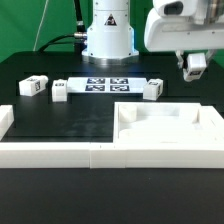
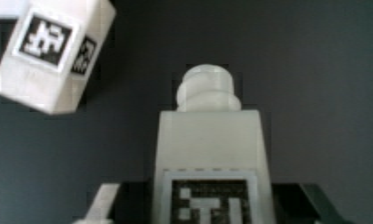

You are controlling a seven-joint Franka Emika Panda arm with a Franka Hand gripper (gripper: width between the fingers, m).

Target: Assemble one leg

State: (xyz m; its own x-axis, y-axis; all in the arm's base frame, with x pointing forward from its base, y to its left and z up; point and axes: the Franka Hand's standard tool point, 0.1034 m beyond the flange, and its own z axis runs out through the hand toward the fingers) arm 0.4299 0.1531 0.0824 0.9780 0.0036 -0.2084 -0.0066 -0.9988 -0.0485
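My gripper (image 1: 195,68) is raised above the table at the exterior view's right and is shut on a leg (image 1: 197,64). In the wrist view this leg (image 2: 209,140) is a white cuboid between the fingers (image 2: 105,200). Its tag is near the jaws and its rounded screw tip points away from them. Another leg (image 2: 55,55) lies on the black table beside it; in the exterior view it (image 1: 152,88) is below and to the left of the gripper. Two more legs (image 1: 35,86) (image 1: 60,90) lie at the left.
The large flat white square piece with a raised rim (image 1: 165,125) lies at the front right. The marker board (image 1: 105,85) lies before the robot base (image 1: 108,35). A white barrier (image 1: 50,152) runs along the table's front edge.
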